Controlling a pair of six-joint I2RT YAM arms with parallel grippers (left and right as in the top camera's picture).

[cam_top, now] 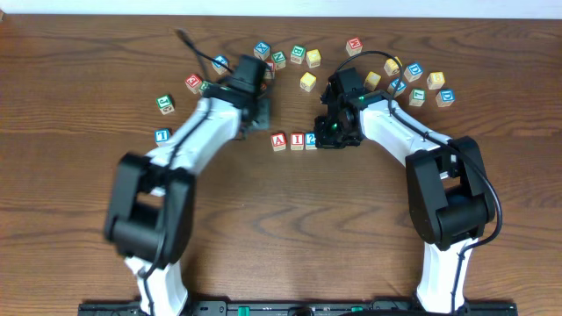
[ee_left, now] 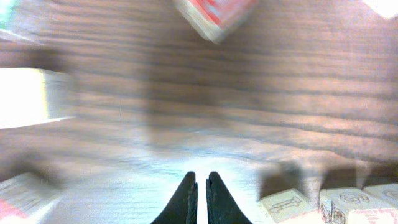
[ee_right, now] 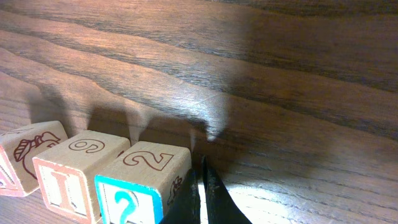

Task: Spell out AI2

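Step in hand: I judge the spelling nearly done; the A block (cam_top: 279, 140), I block (cam_top: 297, 140) and 2 block (ee_right: 144, 180) stand in a row, a small gap after the A, at mid table (cam_top: 281, 228).
Right tool (ee_right: 201, 186): clenched on nothing, tips just beside the 2 block's right edge.
Left tool (ee_left: 200, 194): clenched, empty, low over bare wood behind the row.
Next move: I'd only nudge the 2 square if needed, then lift clear without bumping it.
Materials: pale wooden cubes, painted letters, crisp edges; dark, glossy grained table.
Far: spare blocks (cam_top: 307, 58) scattered loosely.
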